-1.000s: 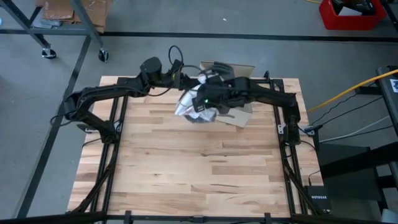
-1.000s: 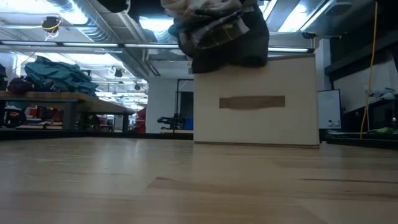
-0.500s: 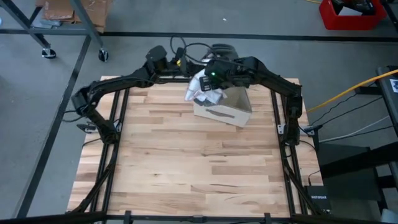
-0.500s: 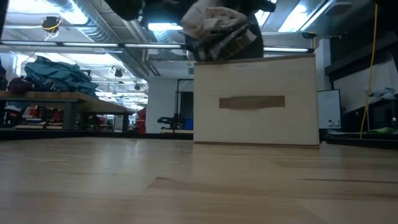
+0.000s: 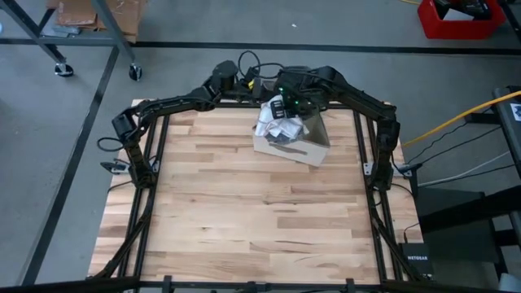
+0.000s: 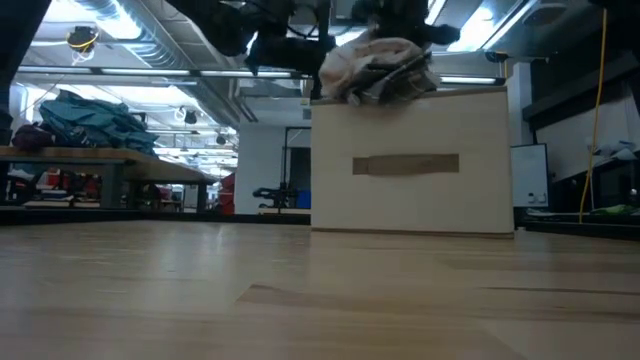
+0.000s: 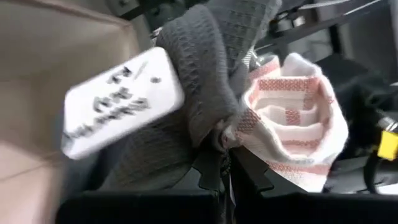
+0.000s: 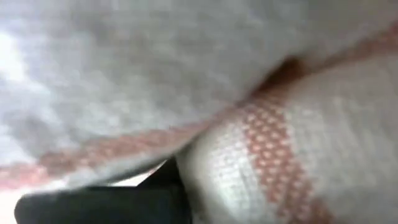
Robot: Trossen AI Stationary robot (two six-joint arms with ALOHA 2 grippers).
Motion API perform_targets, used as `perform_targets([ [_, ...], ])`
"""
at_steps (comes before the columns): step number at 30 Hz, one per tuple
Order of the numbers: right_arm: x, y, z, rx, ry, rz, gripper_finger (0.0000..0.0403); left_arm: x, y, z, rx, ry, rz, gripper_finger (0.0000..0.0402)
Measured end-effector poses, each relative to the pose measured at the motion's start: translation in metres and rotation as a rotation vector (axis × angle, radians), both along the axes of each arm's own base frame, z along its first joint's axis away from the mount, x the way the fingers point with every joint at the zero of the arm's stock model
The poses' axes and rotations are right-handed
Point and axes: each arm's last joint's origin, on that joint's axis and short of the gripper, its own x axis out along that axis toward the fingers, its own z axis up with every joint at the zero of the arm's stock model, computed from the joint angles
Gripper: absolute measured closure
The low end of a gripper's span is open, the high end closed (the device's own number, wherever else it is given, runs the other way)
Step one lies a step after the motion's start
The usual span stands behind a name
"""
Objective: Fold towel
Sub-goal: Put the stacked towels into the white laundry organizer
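A bundle of towels (image 5: 277, 124) is bunched up at the far edge of the table, over a cardboard box (image 5: 297, 146). In it are a grey waffle towel (image 7: 205, 81) with a white tag (image 7: 121, 102) and a white towel with red stripes (image 7: 298, 118). In the low view the bundle (image 6: 378, 68) lies at the box's top rim (image 6: 410, 92). My left gripper (image 7: 225, 177) comes in level from the left and is shut on the bundle. My right gripper (image 5: 288, 104) slants down onto it from above, shut on the striped cloth (image 8: 267, 143). My left gripper pinches bunched folds of the towels between its two fingers, where the grey cloth meets the striped one (image 7: 225, 134). The fingers come in level from the table's left side. The cloth stands crumpled and slack beyond them. My right gripper has the striped towel from above, fingers slanting down. The cloth fills its wrist view and hides the place of contact beside one dark finger (image 8: 106, 202).
The wooden table top (image 5: 260, 220) stretches bare toward the near edge. Black frame rails (image 5: 151, 163) run along both sides. The box has a handle slot (image 6: 405, 164) on its near wall.
Both grippers have carried the bundle toward the table's far edge and a little right, from in front of the box to over it. The bundle has sunk from high in the low view down to the box's top rim. Both grips stay shut.
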Motion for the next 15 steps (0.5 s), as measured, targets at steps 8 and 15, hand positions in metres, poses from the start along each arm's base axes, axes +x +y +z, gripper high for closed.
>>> perform_targets([
  [8, 0.0, -0.012, -0.04, 0.13, 0.12, -0.001, 0.0323, 0.011, 0.007, -0.038, -0.005, 0.142, -0.003, 0.04],
  [15, -0.006, -0.023, -0.074, 0.197, 0.254, 0.035, 0.0324, 0.025, 0.014, -0.073, -0.065, 0.206, -0.005, 0.04],
])
